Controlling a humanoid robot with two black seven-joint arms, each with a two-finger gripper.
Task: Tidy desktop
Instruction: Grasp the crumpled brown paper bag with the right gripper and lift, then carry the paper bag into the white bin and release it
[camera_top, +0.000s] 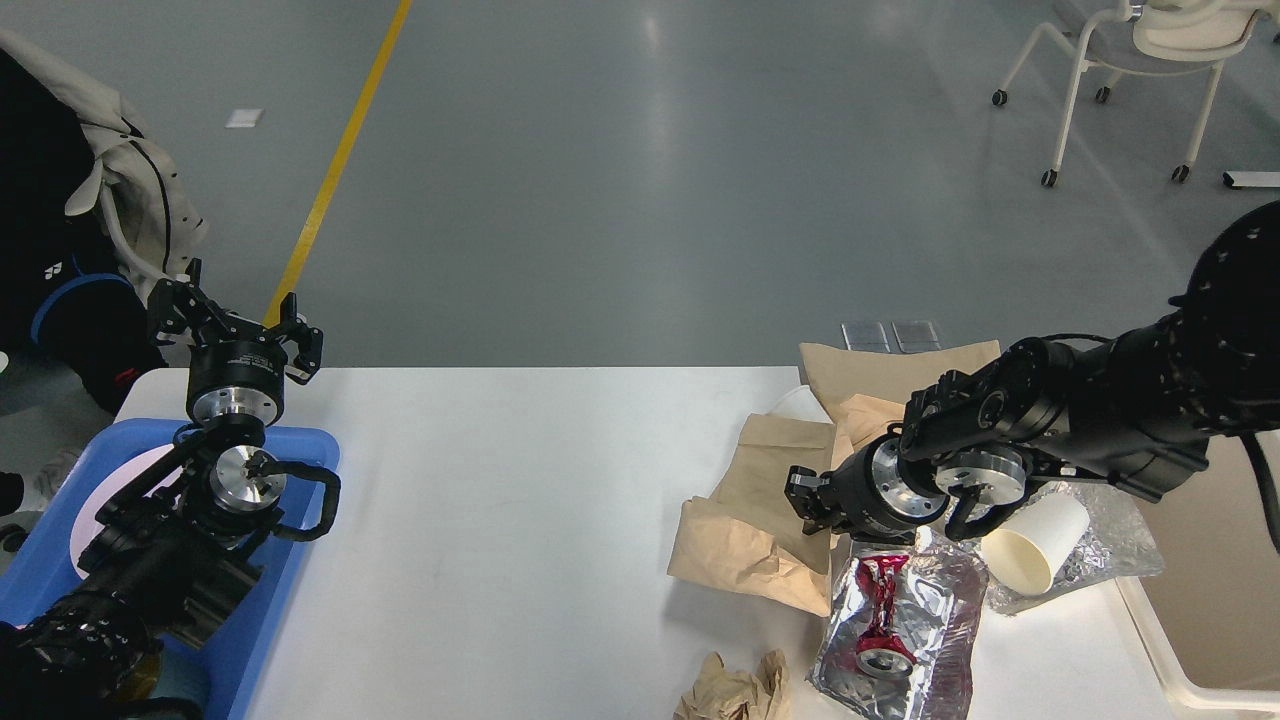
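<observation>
two black arms reach over your white counter (500, 480), which fills the lower middle of the view, with grey floor (620, 180) beyond its far edge. your left gripper (237, 335) hangs over the counter's far left corner, fingers spread apart and holding nothing. below it, a blue tray (300, 560) sits at the counter's left edge, mostly covered by the left arm.

your right gripper (805, 495) points left, low over the clutter on the counter's right side. it is dark and seen nearly end-on. it holds a crumpled brown paper bag (750, 540) up off the counter. more brown paper (890, 370) lies behind the arm at the far right corner. just in front of the gripper lies a shiny silver foil bag (920, 620) with a crushed red can on it. beside it, on its right, a white paper cup (1035, 550) lies on its side, its mouth facing the near left, resting on clear crinkled plastic (1115, 545). a small wad of brown paper (735, 690) sits at the near edge.

a white chair (1130, 60) on wheels stands on the floor, far right. a yellow line (340, 150) runs along the floor on the left.
</observation>
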